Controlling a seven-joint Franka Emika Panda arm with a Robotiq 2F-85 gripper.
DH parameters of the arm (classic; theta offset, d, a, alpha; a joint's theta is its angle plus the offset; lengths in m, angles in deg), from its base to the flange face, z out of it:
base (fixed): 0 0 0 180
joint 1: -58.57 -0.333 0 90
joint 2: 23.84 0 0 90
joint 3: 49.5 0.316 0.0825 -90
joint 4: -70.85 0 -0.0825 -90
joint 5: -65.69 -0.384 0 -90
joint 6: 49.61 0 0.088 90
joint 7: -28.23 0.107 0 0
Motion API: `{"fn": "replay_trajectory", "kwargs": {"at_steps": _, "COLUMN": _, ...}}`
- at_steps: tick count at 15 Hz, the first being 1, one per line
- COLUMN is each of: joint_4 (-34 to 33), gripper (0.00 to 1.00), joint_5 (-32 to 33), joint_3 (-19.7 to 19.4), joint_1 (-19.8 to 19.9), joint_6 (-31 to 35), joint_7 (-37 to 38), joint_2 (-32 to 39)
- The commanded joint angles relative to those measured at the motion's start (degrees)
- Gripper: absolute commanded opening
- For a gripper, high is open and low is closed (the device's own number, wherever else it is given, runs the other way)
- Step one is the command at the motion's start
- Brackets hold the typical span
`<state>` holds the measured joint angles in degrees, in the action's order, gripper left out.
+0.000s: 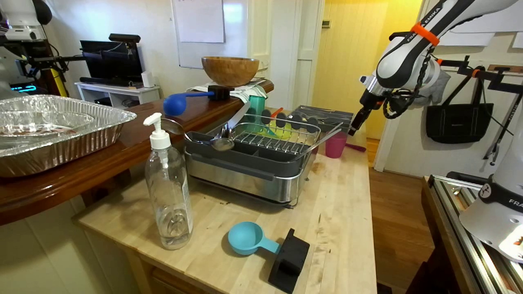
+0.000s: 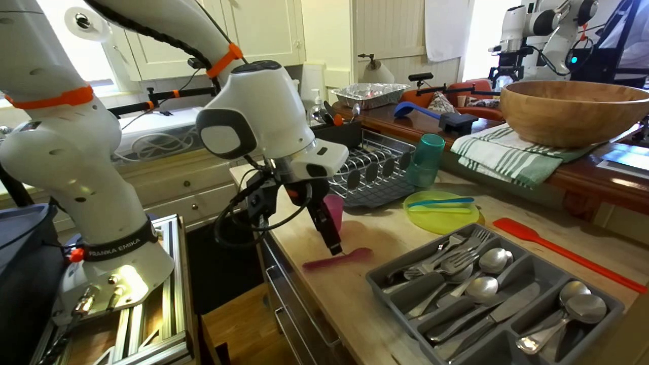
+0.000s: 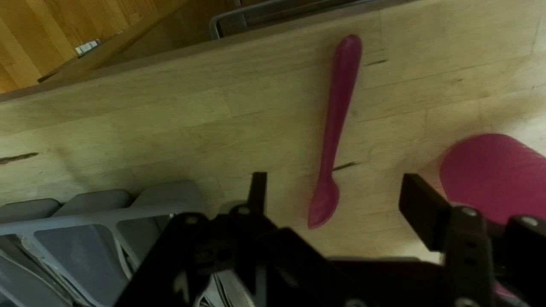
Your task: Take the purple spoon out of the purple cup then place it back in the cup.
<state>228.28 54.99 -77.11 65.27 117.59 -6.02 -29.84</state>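
Observation:
The purple spoon (image 3: 340,98) lies flat on the wooden counter, outside the cup, with its bowl toward the gripper in the wrist view. It also shows in both exterior views (image 1: 356,147) (image 2: 337,259). The purple cup (image 3: 495,175) is to the right of the spoon in the wrist view. It stands upright on the counter (image 1: 335,146), partly hidden behind the gripper in an exterior view (image 2: 333,204). My gripper (image 3: 335,179) is open and empty, above the spoon's bowl end, with the fingers on either side of it in the wrist view. Its fingertips also show in both exterior views (image 1: 353,131) (image 2: 335,251).
A grey cutlery tray (image 2: 550,268) lies near the spoon. A dish rack (image 1: 245,185) stands beyond the cup. A yellow-green plate (image 2: 438,223), a teal cup (image 2: 426,161) and a red spatula (image 2: 568,253) are on the counter. A soap bottle (image 1: 169,204) and light-blue scoop (image 1: 247,238) are farther off.

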Motion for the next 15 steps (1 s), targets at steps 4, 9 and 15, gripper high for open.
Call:
{"fn": "replay_trajectory", "kwargs": {"at_steps": 4, "joint_4": -1.46, "gripper": 1.0, "joint_5": 0.9, "joint_3": 0.27, "joint_1": 0.45, "joint_6": 2.72, "joint_7": 1.02, "joint_2": 1.11}}
{"fn": "replay_trajectory", "kwargs": {"at_steps": 9, "joint_4": -1.27, "gripper": 1.0, "joint_5": 0.14, "joint_3": 0.01, "joint_1": 0.09, "joint_6": 1.65, "joint_7": 0.09, "joint_2": 0.03}}
{"fn": "replay_trajectory", "kwargs": {"at_steps": 15, "joint_4": -2.99, "gripper": 1.0, "joint_5": -1.55, "joint_3": 0.08, "joint_1": -0.63, "joint_6": 2.0, "joint_7": 1.37, "joint_2": 3.97}}
